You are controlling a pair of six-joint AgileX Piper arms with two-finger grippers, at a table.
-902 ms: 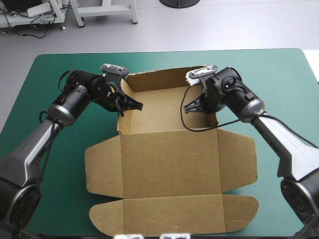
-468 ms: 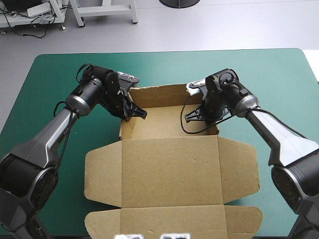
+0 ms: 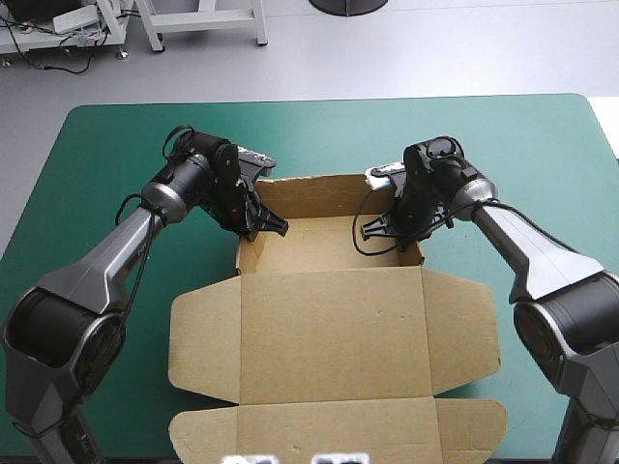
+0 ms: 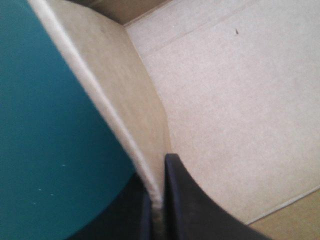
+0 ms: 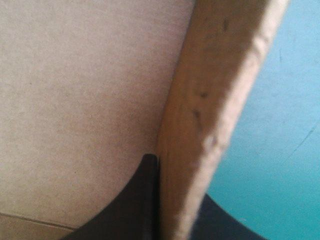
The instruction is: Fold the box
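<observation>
We are gripping the box (image 3: 329, 329) on the worktop (image 3: 97, 155) (lid lying flat, near side): the left end effector (image 3: 263, 224) is pinching its left wall, the right end effector (image 3: 383, 228) its right wall.

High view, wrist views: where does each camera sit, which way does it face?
High view: above and behind the robot, looking forward and down at the teal-green table and brown box; both arms, left hand, right hand show.
Left wrist view: above the left wrist, looking along the hand into the box; black fingers pinch its left wall.
Right wrist view: above the right wrist, likewise; fingers pinch the right wall.
Shared: both wrist views show box floor and table beyond the wall.
</observation>
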